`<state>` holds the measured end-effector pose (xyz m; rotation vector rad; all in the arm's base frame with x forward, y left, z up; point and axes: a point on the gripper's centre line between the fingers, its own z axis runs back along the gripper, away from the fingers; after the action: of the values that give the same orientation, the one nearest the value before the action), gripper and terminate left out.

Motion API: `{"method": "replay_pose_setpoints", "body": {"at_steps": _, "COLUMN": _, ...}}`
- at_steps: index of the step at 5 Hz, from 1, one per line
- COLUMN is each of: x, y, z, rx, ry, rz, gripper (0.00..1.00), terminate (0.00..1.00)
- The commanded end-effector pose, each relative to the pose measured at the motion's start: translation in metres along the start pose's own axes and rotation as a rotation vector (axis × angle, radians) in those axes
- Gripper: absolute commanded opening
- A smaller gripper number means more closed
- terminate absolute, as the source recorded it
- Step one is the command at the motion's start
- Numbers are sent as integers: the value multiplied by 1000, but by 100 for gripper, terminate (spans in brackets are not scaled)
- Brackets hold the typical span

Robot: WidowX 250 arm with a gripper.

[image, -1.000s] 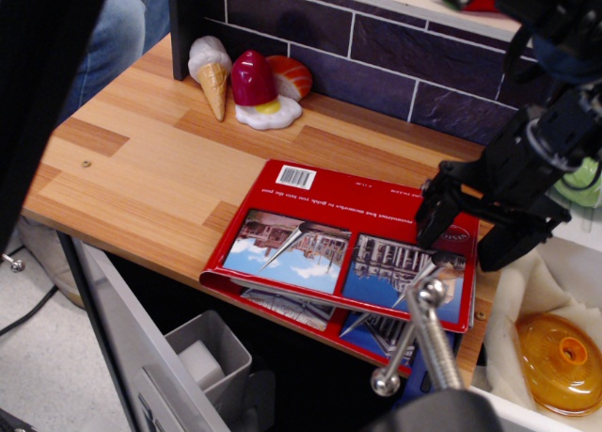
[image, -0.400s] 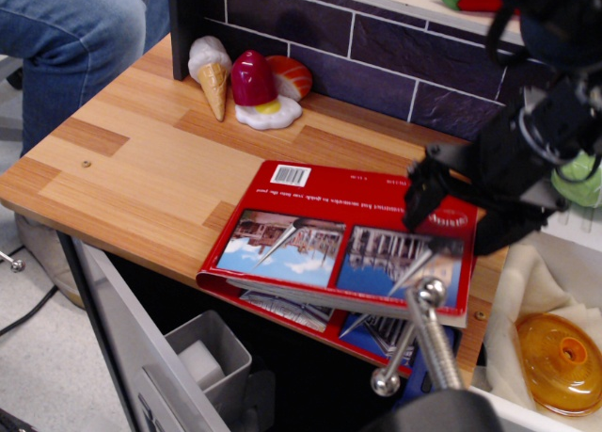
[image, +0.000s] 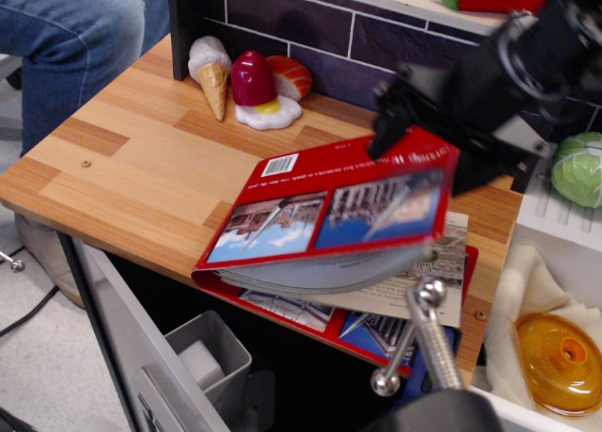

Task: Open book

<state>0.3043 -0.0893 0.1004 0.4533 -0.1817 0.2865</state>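
The red glossy book point(image: 320, 220) lies at the front right of the wooden table point(image: 132, 168). Its cover, with two building photos and a white barcode, is raised at the right edge, spine at the left. A fan of pages bows under it, and pages with text and photos point(image: 442, 272) show beneath. My black gripper point(image: 428, 154), blurred, is at the raised right edge. One finger point(image: 381, 131) is above the cover's far edge, the other is behind its right corner. The jaws look apart, with the cover's edge between them.
Toy foods stand at the back: an ice cream cone point(image: 212, 70) and a red piece on a fried egg point(image: 256, 88), against a dark brick wall point(image: 310, 27). A metal handle point(image: 423, 328) rises in the foreground. An orange dish point(image: 560, 361), a green cabbage point(image: 578, 168) and a person's leg point(image: 66, 37) border the table.
The gripper has moved up and to the left, and the book's cover with several pages has risen from flat to a steep tilt, uncovering inner pages.
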Motion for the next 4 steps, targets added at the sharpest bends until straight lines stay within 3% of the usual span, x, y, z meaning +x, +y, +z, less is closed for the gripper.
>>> {"method": "replay_pose_setpoints", "body": {"at_steps": 1, "x": 21, "y": 101, "z": -11, "rx": 46, "ry": 14, "rz": 71, "gripper": 100, "terminate": 0}}
{"method": "replay_pose_setpoints", "body": {"at_steps": 2, "x": 18, "y": 150, "z": -20, "rx": 73, "ry": 47, "rz": 134, "gripper": 100, "terminate": 0}}
{"method": "replay_pose_setpoints", "body": {"at_steps": 3, "x": 8, "y": 180, "z": -32, "rx": 125, "ry": 121, "rz": 188, "gripper": 100, "terminate": 0}}
{"method": "replay_pose_setpoints", "body": {"at_steps": 4, "x": 2, "y": 204, "z": -50, "rx": 175, "ry": 124, "rz": 204, "gripper": 100, "terminate": 0}}
